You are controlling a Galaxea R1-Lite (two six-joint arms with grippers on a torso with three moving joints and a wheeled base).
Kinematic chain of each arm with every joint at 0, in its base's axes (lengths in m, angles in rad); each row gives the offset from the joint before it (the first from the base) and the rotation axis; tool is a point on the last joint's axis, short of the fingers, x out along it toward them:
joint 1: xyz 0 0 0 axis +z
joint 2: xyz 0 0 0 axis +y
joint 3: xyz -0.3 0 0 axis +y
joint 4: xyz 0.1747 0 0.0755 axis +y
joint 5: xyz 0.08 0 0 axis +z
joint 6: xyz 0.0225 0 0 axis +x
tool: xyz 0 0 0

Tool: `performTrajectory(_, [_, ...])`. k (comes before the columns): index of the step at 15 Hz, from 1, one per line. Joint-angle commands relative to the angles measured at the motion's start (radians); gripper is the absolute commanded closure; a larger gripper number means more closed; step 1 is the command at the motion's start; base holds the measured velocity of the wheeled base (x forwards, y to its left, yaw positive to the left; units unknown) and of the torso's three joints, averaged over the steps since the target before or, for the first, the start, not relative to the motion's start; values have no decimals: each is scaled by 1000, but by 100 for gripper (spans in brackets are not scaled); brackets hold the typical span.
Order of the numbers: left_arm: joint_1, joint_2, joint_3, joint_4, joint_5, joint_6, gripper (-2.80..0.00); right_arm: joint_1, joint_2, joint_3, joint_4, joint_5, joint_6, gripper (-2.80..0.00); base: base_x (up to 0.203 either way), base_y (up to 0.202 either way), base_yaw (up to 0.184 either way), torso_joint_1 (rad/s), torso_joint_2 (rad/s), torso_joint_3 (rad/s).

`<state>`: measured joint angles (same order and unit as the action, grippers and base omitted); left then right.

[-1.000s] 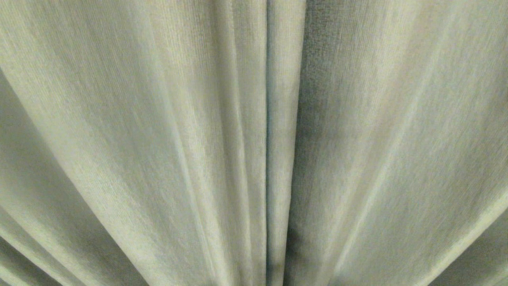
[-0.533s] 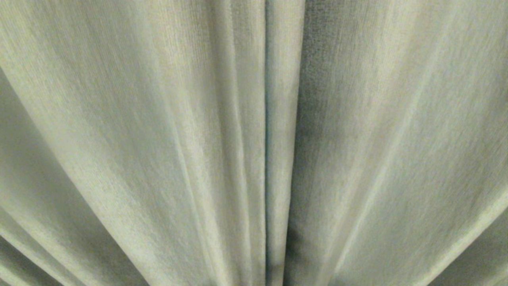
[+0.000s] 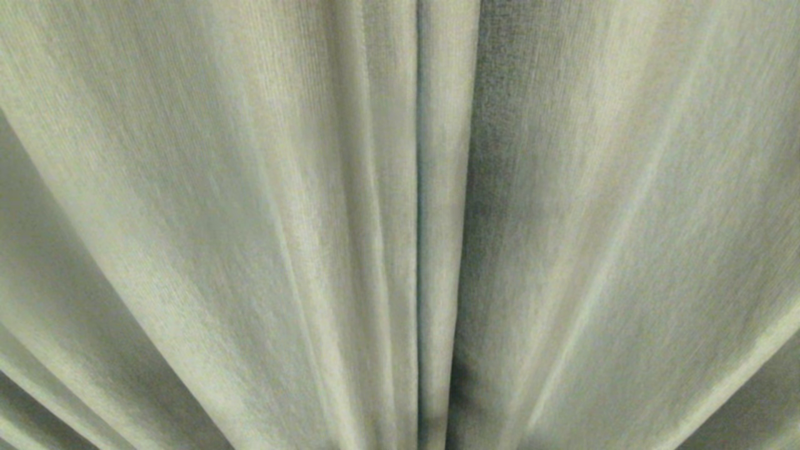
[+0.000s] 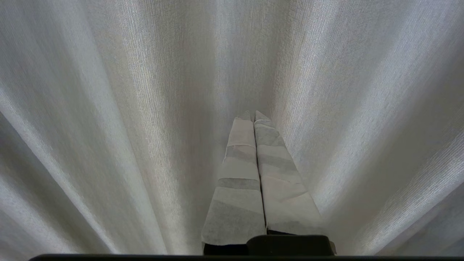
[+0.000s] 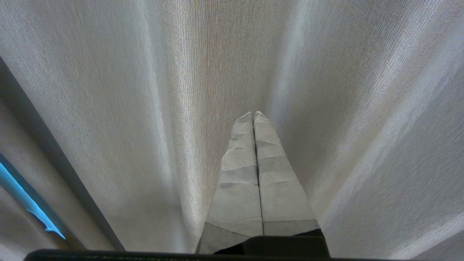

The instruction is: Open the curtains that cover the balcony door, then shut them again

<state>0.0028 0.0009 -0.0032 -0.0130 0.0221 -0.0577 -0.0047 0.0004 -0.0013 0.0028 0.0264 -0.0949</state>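
Observation:
The curtains (image 3: 250,219) fill the whole head view as thick beige-grey woven folds. Their two panels meet at a narrow dark seam (image 3: 419,187) near the middle. The balcony door is hidden behind them. Neither arm shows in the head view. In the left wrist view my left gripper (image 4: 253,115) is shut, its tape-wrapped fingers pressed together, tips close to the curtain fabric (image 4: 127,108) with nothing between them. My right gripper (image 5: 253,115) is likewise shut and empty, pointing at the curtain folds (image 5: 344,90).
In the right wrist view a dark gap (image 5: 40,137) runs beside one curtain edge. A bright blue strip (image 5: 21,195) shows past it near the frame's corner. Fabric fills everything else in all views.

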Motion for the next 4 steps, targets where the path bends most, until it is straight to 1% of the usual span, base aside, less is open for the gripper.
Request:
performTrajectory(1, [0, -1, 0, -1, 1, -1, 0, 0, 0, 0, 0, 3, -2, 0, 0, 0, 0, 0, 0, 0])
performTrajectory(4, [0, -1, 0, -1, 1, -1, 0, 0, 0, 0, 0, 3, -2, 0, 0, 0, 0, 0, 0, 0])
